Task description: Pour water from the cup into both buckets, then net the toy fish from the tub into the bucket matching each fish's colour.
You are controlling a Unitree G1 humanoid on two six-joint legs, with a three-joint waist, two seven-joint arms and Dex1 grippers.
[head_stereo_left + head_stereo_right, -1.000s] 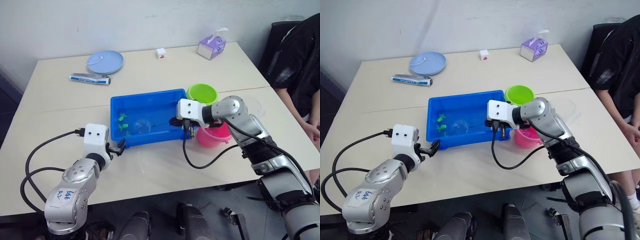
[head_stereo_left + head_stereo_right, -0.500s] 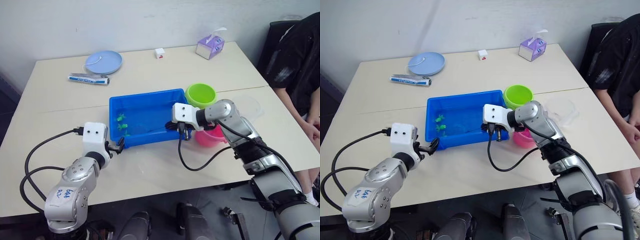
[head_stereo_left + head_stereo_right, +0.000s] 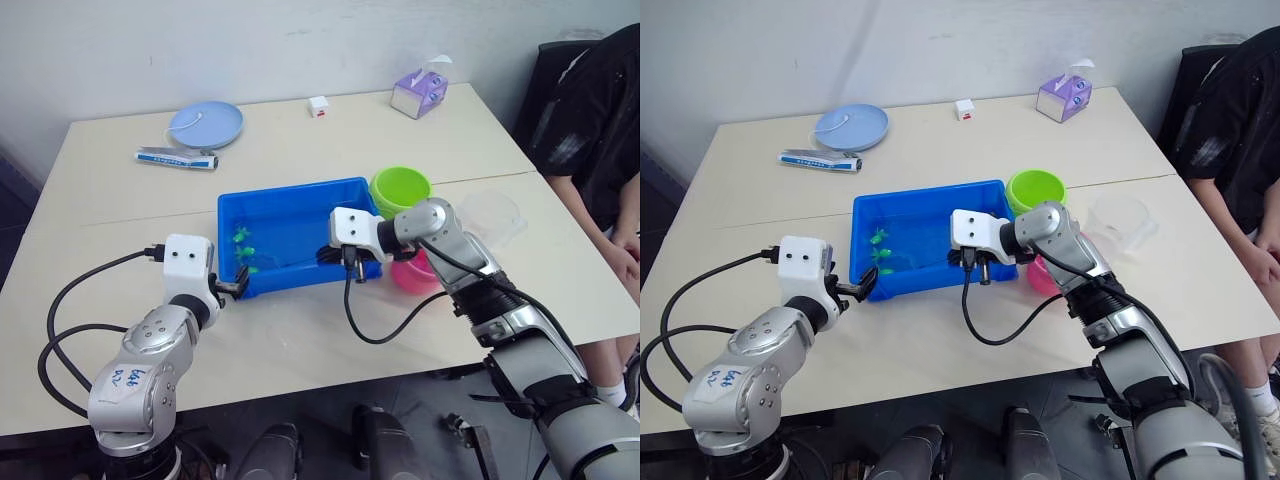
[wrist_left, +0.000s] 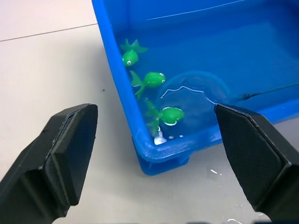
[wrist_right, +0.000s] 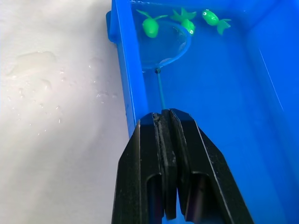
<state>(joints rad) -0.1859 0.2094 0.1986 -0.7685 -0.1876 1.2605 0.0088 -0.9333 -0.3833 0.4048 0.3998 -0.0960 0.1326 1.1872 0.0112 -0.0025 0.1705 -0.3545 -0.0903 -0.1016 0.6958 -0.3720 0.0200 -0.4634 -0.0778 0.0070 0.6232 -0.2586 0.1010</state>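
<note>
A: Right gripper — state?
B: Clamped tight on the net stick, hoop reached out in the water of the blue tub, touching the green toy fish. Held low so the hoop could slide under a fish, I'd guess.
A: Left gripper?
B: Fingers spread wide, holding nothing, parked just beside the tub's near corner — possibly to steady it.
A: Buckets?
B: Green bucket and pink bucket sat just past the tub's right end, close for a short carry. Clear cup stood beside them.
A: Fish colours?
B: Three, all green, clustered at the tub's left end.
</note>
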